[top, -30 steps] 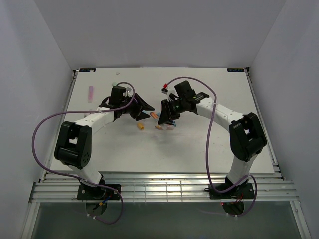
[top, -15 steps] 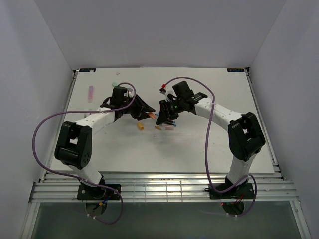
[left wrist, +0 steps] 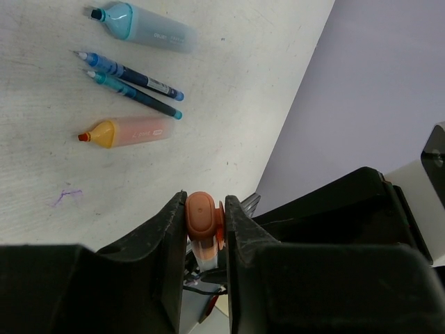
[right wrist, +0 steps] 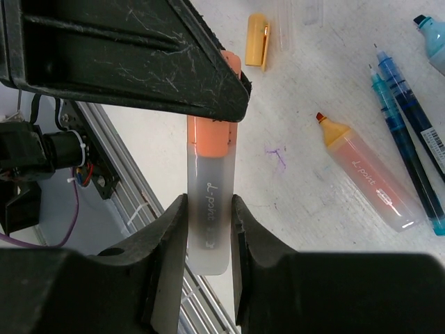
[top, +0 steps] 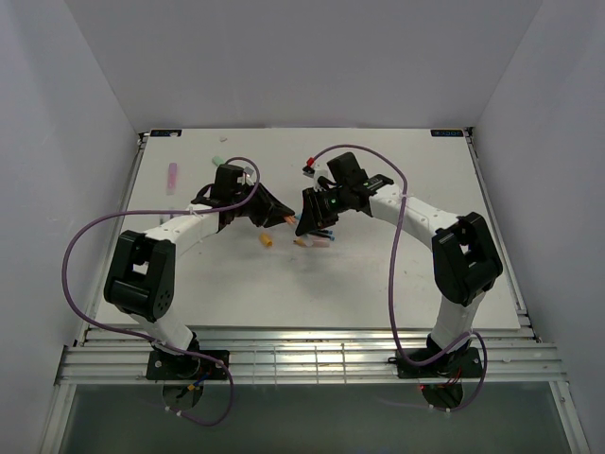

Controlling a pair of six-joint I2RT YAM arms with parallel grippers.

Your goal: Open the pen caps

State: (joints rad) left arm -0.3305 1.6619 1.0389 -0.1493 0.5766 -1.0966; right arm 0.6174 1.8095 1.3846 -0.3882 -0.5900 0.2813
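Nearest my side of the worktop [top: 378, 284], a loose orange cap [right wrist: 258, 40] lay by itself. Close by it an uncapped orange highlighter [right wrist: 365, 182] rested beside two thin blue pens [right wrist: 410, 125] and a light blue highlighter [left wrist: 146, 28], all with bare tips. Over that cluster my two arms met at the middle. The right end effector [right wrist: 207, 209] was clenched around the clear barrel of an orange highlighter [right wrist: 211, 174], held off the surface. The left end effector [left wrist: 204, 209] was clamped on that pen's orange cap [left wrist: 201, 217], one finger pressed to each side. The cap sat on the barrel, not pulled off. Well apart, toward the far left of the worktop, a pink highlighter [top: 172, 176] lay alone.
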